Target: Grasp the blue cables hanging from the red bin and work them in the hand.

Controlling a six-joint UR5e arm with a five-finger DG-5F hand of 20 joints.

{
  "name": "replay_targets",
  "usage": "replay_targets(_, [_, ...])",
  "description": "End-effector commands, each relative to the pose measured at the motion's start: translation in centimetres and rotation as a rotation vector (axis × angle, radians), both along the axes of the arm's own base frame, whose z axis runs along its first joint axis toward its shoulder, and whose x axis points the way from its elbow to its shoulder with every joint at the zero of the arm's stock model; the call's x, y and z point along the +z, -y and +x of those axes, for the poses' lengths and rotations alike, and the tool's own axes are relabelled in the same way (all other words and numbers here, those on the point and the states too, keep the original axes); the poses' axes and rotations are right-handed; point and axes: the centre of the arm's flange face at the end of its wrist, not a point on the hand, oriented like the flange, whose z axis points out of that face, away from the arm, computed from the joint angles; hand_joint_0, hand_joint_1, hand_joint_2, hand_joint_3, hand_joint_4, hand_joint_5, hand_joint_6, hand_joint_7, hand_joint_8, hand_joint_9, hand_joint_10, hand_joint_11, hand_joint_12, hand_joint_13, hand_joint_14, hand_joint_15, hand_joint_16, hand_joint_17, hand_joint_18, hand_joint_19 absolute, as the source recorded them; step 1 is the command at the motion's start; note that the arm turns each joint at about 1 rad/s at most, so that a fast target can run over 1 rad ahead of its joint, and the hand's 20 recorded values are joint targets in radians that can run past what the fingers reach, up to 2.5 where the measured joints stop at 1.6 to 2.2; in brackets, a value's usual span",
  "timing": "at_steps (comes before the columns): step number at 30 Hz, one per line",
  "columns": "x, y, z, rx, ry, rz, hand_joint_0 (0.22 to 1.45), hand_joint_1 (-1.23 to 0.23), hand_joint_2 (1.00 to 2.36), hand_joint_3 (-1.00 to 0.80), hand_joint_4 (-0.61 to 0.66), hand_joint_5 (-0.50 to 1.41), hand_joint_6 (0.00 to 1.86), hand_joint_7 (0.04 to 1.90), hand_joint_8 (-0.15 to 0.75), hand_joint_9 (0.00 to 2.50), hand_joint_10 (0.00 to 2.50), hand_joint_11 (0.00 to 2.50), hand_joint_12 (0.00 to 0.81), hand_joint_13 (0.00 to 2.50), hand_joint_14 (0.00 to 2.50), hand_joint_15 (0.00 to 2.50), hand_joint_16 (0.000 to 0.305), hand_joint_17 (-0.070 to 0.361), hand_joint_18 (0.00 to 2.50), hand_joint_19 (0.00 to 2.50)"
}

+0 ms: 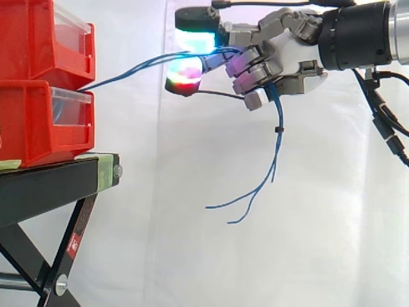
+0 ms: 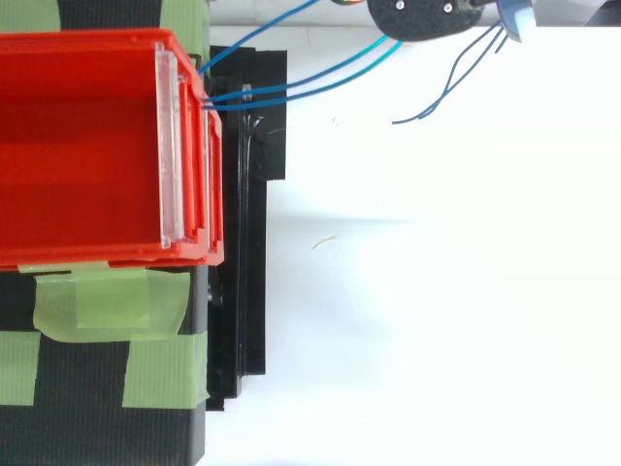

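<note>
Red bins [image 1: 38,83], two stacked, the upper bin's [image 2: 87,146] open top seen from above; each has a clear front panel. Under the bins a black stand [image 1: 51,182], with green tape [image 2: 107,301] on its top at the bins' base. Behind the bins, a white curtain [image 1: 192,256]. Blue cables [image 1: 278,118] leave the bins' front at the seam where the upper bin meets the lower, then run right of the bins and slightly upward, clear of the stand, fanned a little apart; the top view shows them leaving the front edge and slanting away toward the frame's upper edge. Hand [image 1: 287,54] is well right of the bins, at about the upper bin's height, with the arm entering from the right. Fingers are curled round the cables, with magenta glow among them; the strands enter on the side facing the bins and come out underneath. One pad [image 1: 195,39] glows cyan-white, stretched toward the bins above the strands; another [image 1: 184,75], red and green, sits just below them. Under the hand the cables hang free as a loose bundle with a small black tie [image 1: 278,130] on it. Their ends split apart and curl back toward the bins, below the stand's top, touching nothing.
</note>
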Motion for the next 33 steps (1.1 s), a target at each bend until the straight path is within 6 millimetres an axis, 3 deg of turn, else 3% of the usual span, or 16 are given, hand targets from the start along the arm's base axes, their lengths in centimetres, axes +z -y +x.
replay_targets(1, [-0.01, -0.02, 0.01, 0.004, 0.000, 0.000, 0.70, -0.73, 1.01, -0.82, 0.25, 0.07, 0.36, 1.25, 0.430, 1.60, 2.50, 2.50, 0.727, 1.91, 2.50, 1.98, 0.224, 0.168, 2.20, 0.72])
replay_targets(3, [-0.01, -0.04, 0.02, 0.006, -0.001, -0.001, 0.68, -0.73, 1.00, -0.92, 0.26, 0.08, 0.33, 1.26, 0.430, 1.60, 2.50, 2.50, 0.727, 1.91, 2.50, 1.98, 0.224, 0.168, 2.20, 0.72])
replay_targets(6, [-0.01, -0.04, 0.02, 0.006, 0.000, 0.000, 0.68, -0.74, 1.00, -0.92, 0.26, 0.09, 0.31, 1.26, 0.430, 1.60, 2.50, 2.50, 0.727, 1.91, 2.50, 1.98, 0.224, 0.168, 2.20, 0.72])
replay_targets(11, [-0.03, -0.03, -0.01, 0.006, -0.003, 0.000, 0.77, -0.76, 1.01, -0.65, 0.23, 0.10, 0.25, 1.30, 0.430, 1.60, 2.50, 2.50, 0.727, 1.91, 2.50, 1.98, 0.224, 0.168, 2.20, 0.72])
replay_targets(12, [-0.05, -0.03, -0.03, 0.006, -0.005, 0.000, 0.78, -0.76, 1.01, -0.68, 0.23, 0.11, 0.24, 1.31, 0.430, 1.60, 2.50, 2.50, 0.727, 1.91, 2.50, 1.98, 0.224, 0.168, 2.20, 0.72])
replay_targets(15, [-0.05, -0.03, -0.03, 0.006, -0.005, 0.000, 0.75, -0.78, 1.00, -0.99, 0.25, 0.11, 0.24, 1.29, 0.430, 1.60, 2.50, 2.50, 0.727, 1.91, 2.50, 1.98, 0.224, 0.168, 2.20, 0.72])
replay_targets(19, [-0.09, 0.03, -0.08, 0.007, -0.009, 0.000, 0.72, -0.80, 1.00, -1.00, 0.26, 0.13, 0.22, 1.29, 0.430, 1.60, 2.50, 2.50, 0.727, 1.91, 2.50, 1.98, 0.224, 0.168, 2.20, 0.72])
replay_targets(23, [-0.09, -0.07, -0.06, 0.011, -0.009, 0.000, 0.80, -0.82, 1.00, -1.00, 0.24, 0.14, 0.18, 1.32, 0.430, 1.60, 2.50, 2.50, 0.727, 1.91, 2.50, 1.98, 0.224, 0.168, 2.20, 0.72])
replay_targets(26, [-0.10, -0.07, -0.07, 0.011, -0.011, 0.000, 0.86, -0.81, 1.01, -0.67, 0.23, 0.14, 0.17, 1.33, 0.430, 1.60, 2.50, 2.50, 0.727, 1.91, 2.50, 1.98, 0.224, 0.168, 2.20, 0.72])
replay_targets(28, [-0.14, 0.02, -0.14, 0.009, -0.016, -0.001, 0.91, -0.81, 1.02, -0.56, 0.22, 0.14, 0.17, 1.33, 0.430, 1.60, 2.50, 2.50, 0.727, 1.91, 2.50, 1.98, 0.224, 0.168, 2.20, 0.72])
replay_targets(30, [-0.21, 0.03, -0.22, 0.009, -0.023, -0.001, 1.03, -0.82, 1.02, -0.32, 0.22, 0.16, 0.19, 1.31, 0.430, 1.60, 2.50, 2.50, 0.727, 1.91, 2.50, 1.98, 0.224, 0.168, 2.20, 0.72])
replay_targets(33, [-0.25, 0.02, -0.40, 0.011, -0.037, -0.002, 1.05, -0.81, 1.02, -0.08, 0.22, 0.16, 0.22, 1.30, 0.430, 1.60, 2.50, 2.50, 0.727, 1.91, 2.50, 1.98, 0.224, 0.168, 2.20, 0.72])
